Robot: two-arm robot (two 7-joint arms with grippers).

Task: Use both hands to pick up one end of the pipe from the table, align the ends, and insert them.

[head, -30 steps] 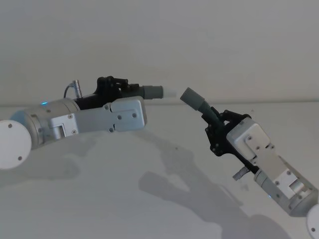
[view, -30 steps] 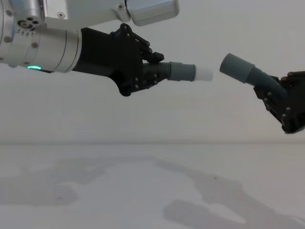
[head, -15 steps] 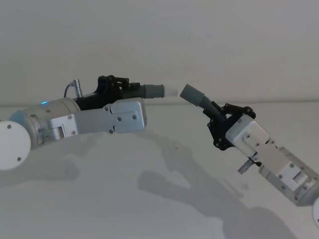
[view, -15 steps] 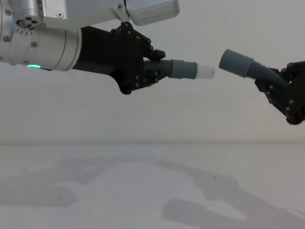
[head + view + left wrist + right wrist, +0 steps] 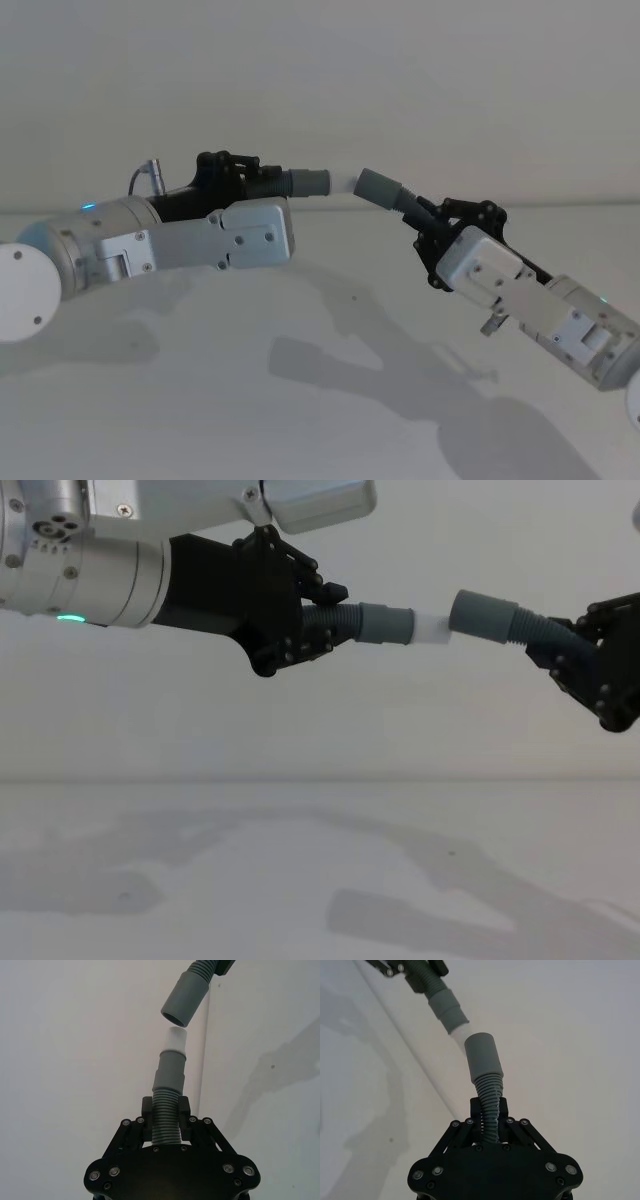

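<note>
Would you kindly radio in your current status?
Left gripper shut on white-tipped grey ribbed pipe piece; right gripper shut on grey socket piece. Ends meeting, not seated. Nothing between.

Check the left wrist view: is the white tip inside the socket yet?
No, a gap shows between the white tip and the socket, which sits tilted off-axis.

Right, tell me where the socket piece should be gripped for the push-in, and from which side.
Grip the socket piece on its ribbed middle, from behind the cuff, as the right gripper does. The ribs likely resist slipping, and the smooth grey socket stays free to take the white tip held out by the left gripper.
</note>
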